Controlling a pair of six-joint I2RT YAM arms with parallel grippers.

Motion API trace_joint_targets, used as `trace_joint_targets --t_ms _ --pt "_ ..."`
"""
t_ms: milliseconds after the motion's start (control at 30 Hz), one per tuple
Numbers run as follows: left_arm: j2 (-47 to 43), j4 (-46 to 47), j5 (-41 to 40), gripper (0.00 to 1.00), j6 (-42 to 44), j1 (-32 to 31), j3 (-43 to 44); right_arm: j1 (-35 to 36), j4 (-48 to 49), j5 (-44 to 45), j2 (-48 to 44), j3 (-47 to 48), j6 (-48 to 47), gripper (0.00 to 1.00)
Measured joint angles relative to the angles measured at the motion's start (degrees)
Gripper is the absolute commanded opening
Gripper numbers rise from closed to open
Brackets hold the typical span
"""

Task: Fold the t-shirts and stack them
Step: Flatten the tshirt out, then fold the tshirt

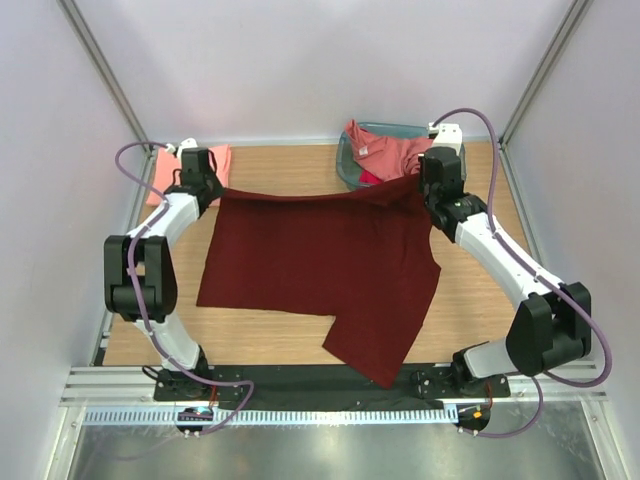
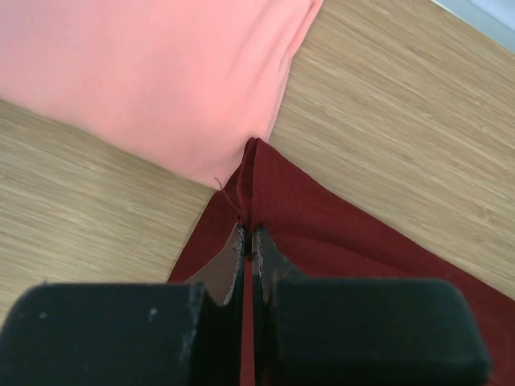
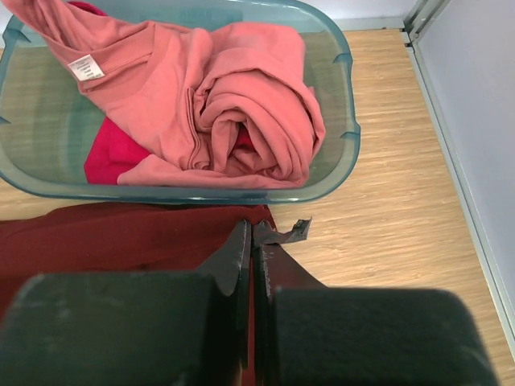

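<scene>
My left end effector [image 2: 249, 235] and right end effector [image 3: 251, 231] each clamp a far corner of the maroon t-shirt [image 1: 320, 260], which is spread across the wooden desk [image 1: 478, 300].

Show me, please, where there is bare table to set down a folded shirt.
Bare wood shows along the back edge between the folded pink shirt and the basket, and right of the maroon shirt, inside the right arm. The middle is covered by the maroon shirt; both back corners are crowded.
</scene>
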Motion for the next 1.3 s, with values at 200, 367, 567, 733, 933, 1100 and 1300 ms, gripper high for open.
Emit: trace_joint_targets --t_ms 200,367,567,733,933,1100,1300 --pt "0.4 0.0 0.3 0.0 0.0 0.0 1.9 -0.1 -1.7 -0.4 -0.4 0.7 0.0 0.01" --pt "0.4 -0.4 0.5 0.0 0.1 0.5 2.6 -0.2 -5.5 -0.4 -3.4 0.7 1.4 0.01" --pt "0.4 -3.5 1.6 0.0 0.2 0.8 2.6 -0.2 -12.3 -1.6 -7.0 0.7 4.8 0.01" --pt "0.7 -6.2 3.3 0.0 0.2 0.8 2.3 -0.2 -17.4 -3.4 -8.6 -0.7 7.8 0.01" --pt "4.1 -10.6 4.8 0.0 0.1 0.8 2.3 -0.2 -23.1 -6.2 -8.2 -3.1 11.0 0.01" --pt "6.4 -16.3 4.5 0.43 -0.1 0.9 2.9 -0.2 -28.7 -7.6 -4.3 -3.0 14.0 0.53" --pt "3.9 -22.6 2.8 0.63 -3.1 1.1 0.5 -0.2 -40.7 -12.2 -0.6 0.2 15.6 0.71"
